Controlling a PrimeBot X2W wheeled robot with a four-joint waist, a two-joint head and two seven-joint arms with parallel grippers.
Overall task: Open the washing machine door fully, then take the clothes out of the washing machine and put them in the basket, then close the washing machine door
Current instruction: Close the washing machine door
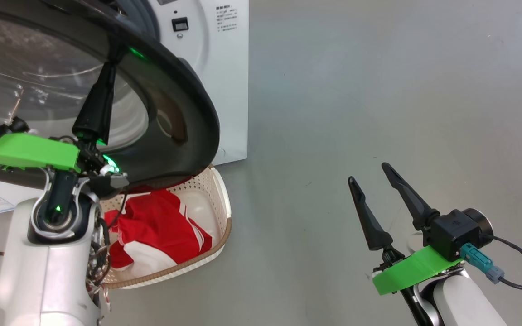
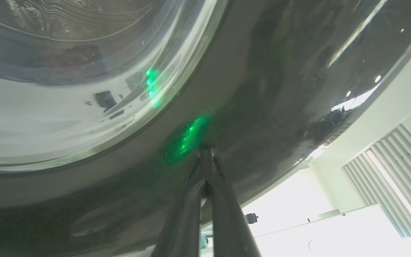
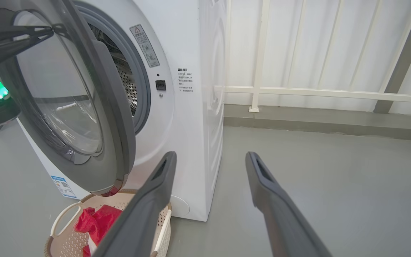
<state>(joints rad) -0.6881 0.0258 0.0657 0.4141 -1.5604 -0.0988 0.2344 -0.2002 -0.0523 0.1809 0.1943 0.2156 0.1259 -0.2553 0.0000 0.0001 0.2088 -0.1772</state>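
On the grey floor (image 1: 379, 90), the washing machine (image 3: 191, 107) is standing with the washing machine door (image 1: 188, 104) hanging partly open over the basket (image 1: 219, 199). The clothes (image 1: 161, 222) are lying in the basket, under the door's lower rim. Left gripper (image 2: 205, 155) is pressing closed fingertips against the door's black rim. Right gripper (image 1: 367, 173) is hovering wide and empty, well apart. Warning sticker (image 3: 145, 45), printed text block (image 3: 183, 80) and blue label (image 3: 62, 185) are showing on the front; writing too small to read.

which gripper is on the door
The left gripper: its jaws are shut, with the tips against the black rim of the door. The right gripper is well apart from it, jaws open over the floor.
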